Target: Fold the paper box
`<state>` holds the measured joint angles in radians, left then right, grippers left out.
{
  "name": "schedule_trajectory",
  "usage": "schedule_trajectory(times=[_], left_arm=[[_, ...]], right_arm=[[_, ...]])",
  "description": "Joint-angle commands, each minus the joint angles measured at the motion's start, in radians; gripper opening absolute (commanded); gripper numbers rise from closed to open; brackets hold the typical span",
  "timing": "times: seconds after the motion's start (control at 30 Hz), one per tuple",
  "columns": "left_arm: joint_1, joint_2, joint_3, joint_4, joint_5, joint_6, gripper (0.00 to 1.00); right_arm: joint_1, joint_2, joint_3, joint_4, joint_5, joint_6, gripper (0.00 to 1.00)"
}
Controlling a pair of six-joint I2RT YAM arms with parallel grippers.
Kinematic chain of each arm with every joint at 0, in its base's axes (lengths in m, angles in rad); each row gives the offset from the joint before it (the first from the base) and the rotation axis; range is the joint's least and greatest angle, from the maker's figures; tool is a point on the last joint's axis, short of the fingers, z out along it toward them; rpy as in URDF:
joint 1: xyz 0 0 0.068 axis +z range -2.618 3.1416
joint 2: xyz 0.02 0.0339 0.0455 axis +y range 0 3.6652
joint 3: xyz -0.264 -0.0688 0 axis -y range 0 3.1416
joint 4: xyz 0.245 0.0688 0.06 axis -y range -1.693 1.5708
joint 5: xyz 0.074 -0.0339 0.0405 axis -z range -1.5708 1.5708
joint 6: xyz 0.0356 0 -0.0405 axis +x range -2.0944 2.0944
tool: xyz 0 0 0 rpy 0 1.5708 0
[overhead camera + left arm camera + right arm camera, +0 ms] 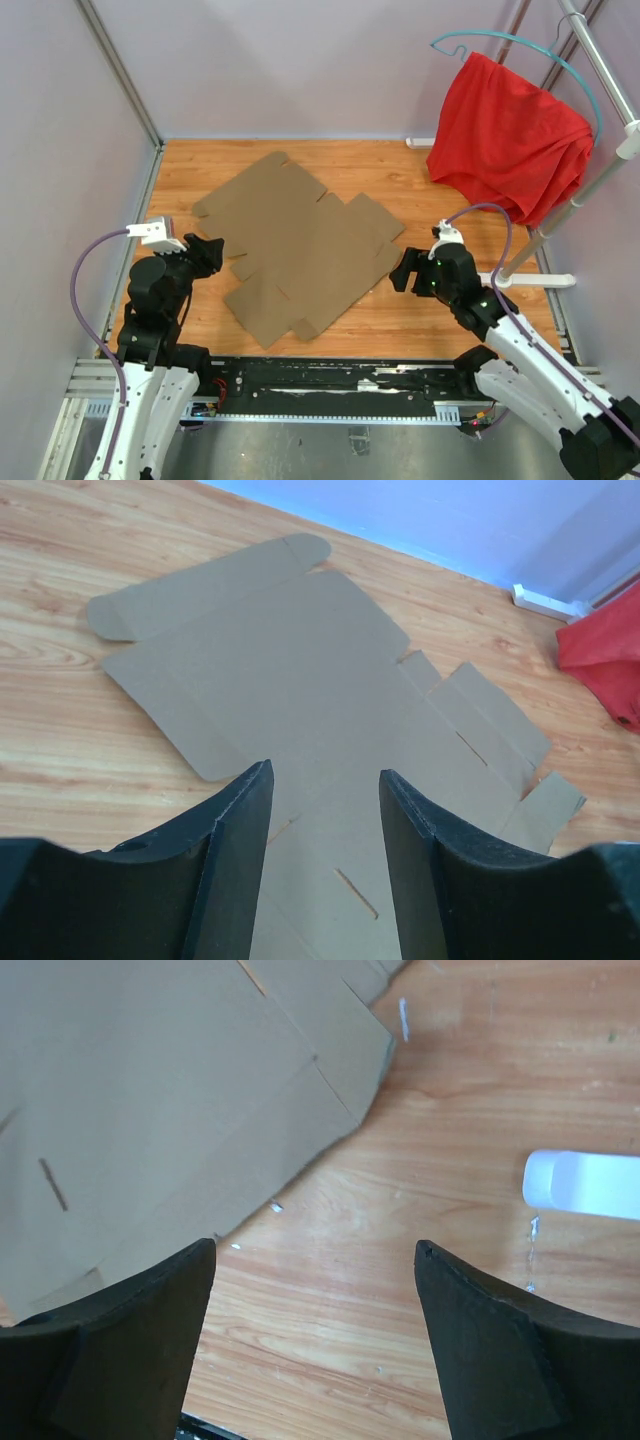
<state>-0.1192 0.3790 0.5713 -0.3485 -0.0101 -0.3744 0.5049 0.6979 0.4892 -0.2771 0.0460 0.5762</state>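
1. The box (300, 255) is shown as a flat, unfolded die-cut sheet, laid at the middle of the wooden worktop (200, 170) with its flaps spread.
2. The left pincer (210, 250) is seen at the sheet's left edge, jaws parted and nothing held. In the wrist view, cardboard is seen below the gap.
3. The right pincer (400, 272) is seen at the sheet's right edge, jaws spread wide and empty, over bare wood.
4. A red cloth (510, 150) is hung at the far right, apart from the box.
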Motion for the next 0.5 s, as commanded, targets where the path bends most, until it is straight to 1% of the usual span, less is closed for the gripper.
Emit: schedule_trajectory(times=[0.0, 0.27, 0.37, 0.47], left_arm=[[0.003, -0.017, -0.003, 0.0, 0.012, 0.02, 0.53], [-0.003, -0.026, -0.004, 0.0, 0.013, 0.02, 0.53], [-0.005, -0.023, -0.005, 0.0, 0.017, 0.02, 0.53], [-0.005, -0.024, -0.004, 0.002, 0.017, 0.021, 0.53]], right_arm=[[0.007, 0.102, 0.031, -0.036, -0.024, 0.051, 0.82], [0.007, 0.239, -0.03, 0.1, -0.121, 0.123, 0.83], [0.01, 0.285, -0.057, 0.182, -0.176, 0.163, 0.82], [0.022, 0.348, -0.071, 0.238, -0.198, 0.21, 0.81]])
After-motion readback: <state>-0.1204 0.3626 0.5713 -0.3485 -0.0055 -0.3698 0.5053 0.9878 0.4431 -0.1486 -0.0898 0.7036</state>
